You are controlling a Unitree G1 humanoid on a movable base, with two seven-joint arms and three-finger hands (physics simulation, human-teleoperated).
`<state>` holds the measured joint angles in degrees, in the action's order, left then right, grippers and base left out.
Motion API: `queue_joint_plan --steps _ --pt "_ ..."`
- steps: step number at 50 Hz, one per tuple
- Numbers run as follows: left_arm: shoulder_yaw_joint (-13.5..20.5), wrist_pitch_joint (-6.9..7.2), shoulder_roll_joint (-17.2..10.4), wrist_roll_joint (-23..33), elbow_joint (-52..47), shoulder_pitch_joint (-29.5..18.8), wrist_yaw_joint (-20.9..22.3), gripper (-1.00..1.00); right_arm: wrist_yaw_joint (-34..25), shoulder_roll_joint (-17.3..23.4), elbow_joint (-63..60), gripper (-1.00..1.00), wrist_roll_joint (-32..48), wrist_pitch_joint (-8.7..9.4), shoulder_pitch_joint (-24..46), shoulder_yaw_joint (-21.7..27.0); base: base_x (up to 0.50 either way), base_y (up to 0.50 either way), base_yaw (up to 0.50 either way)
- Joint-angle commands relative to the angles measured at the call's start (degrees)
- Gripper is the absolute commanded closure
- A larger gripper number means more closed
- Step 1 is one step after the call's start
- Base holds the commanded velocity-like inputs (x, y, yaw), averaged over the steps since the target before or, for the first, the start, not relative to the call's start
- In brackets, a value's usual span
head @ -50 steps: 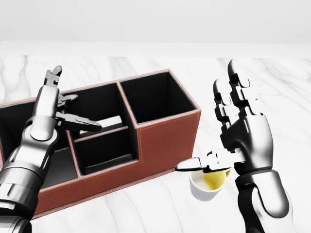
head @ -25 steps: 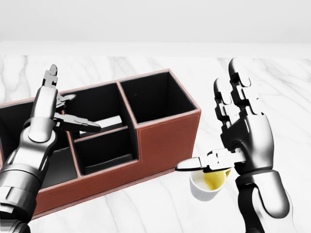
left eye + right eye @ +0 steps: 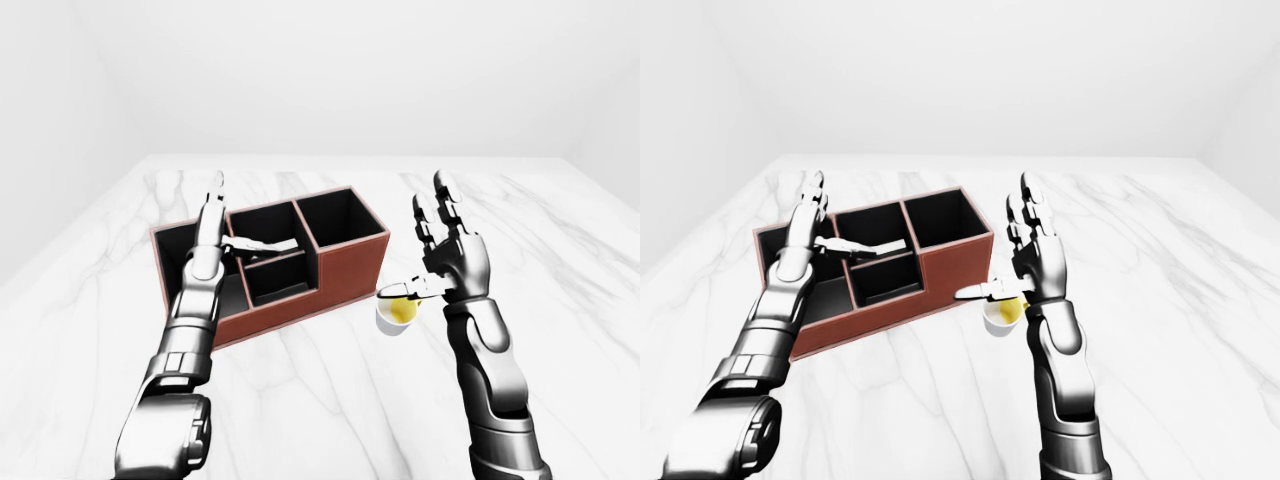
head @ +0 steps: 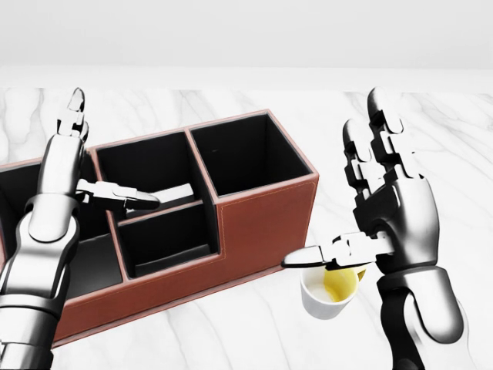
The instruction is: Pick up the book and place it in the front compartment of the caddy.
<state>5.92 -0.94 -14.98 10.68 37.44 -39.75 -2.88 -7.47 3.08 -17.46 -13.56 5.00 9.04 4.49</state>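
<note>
The reddish-brown caddy (image 4: pixel 262 223) with black compartments lies across the left and middle of the head view. A pale flat book (image 4: pixel 168 193) rests tilted in a middle compartment, leaning on a divider. My left hand (image 4: pixel 92 166) is open above the caddy's left part, fingers straight up and thumb pointing right, just over the book's left end. My right hand (image 4: pixel 343 185) is open and empty to the right of the caddy, fingers up and thumb stretched left.
A white cup (image 4: pixel 327 293) with a yellow inside stands on the white marble table (image 4: pixel 431 154), just right of the caddy's near corner and under my right thumb. A white wall runs behind the table.
My left hand has straightened its fingers and lifted slightly up and to the left. The right hand has shifted very slightly to the right. The book and cup have not moved.
</note>
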Motion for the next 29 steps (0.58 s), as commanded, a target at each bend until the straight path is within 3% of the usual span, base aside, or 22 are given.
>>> queue_joint_plan --steps 1,10,29 --pt "1.0 5.94 2.3 0.5 -21.1 6.9 2.5 -1.00 -0.2 0.3 0.6 -1.00 -0.3 0.00 0.4 0.4 0.00 0.00 0.00" --pt "1.4 5.94 3.2 0.6 -34.6 10.7 4.5 -1.00 0.3 0.2 -1.4 -1.00 -0.4 0.00 0.3 0.1 0.00 0.00 0.00" --pt "2.5 5.94 4.8 -0.9 -51.5 18.2 6.7 -1.00 0.3 0.5 -3.3 -1.00 -0.8 0.00 0.3 0.7 0.00 0.00 0.00"
